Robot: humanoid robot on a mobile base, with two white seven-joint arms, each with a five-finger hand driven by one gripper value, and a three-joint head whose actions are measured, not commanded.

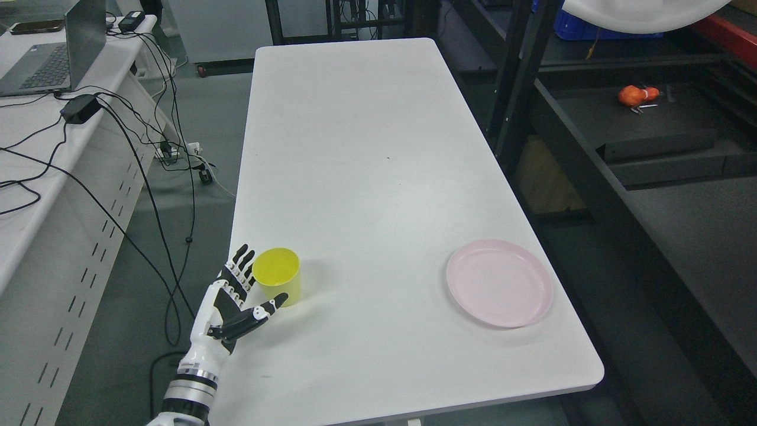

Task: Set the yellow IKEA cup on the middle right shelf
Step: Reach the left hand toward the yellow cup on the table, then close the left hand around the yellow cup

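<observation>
A yellow cup stands upright on the white table, near its front left edge. My left hand is just left of the cup, fingers spread open. The fingers reach along the cup's left side and the thumb points under its near side. Whether they touch the cup is unclear. The shelf unit with dark shelves stands to the right of the table. My right arm is out of view.
A pink plate lies on the table at the front right. An orange object sits on a dark shelf at the right. A desk with a laptop and cables stands at the left.
</observation>
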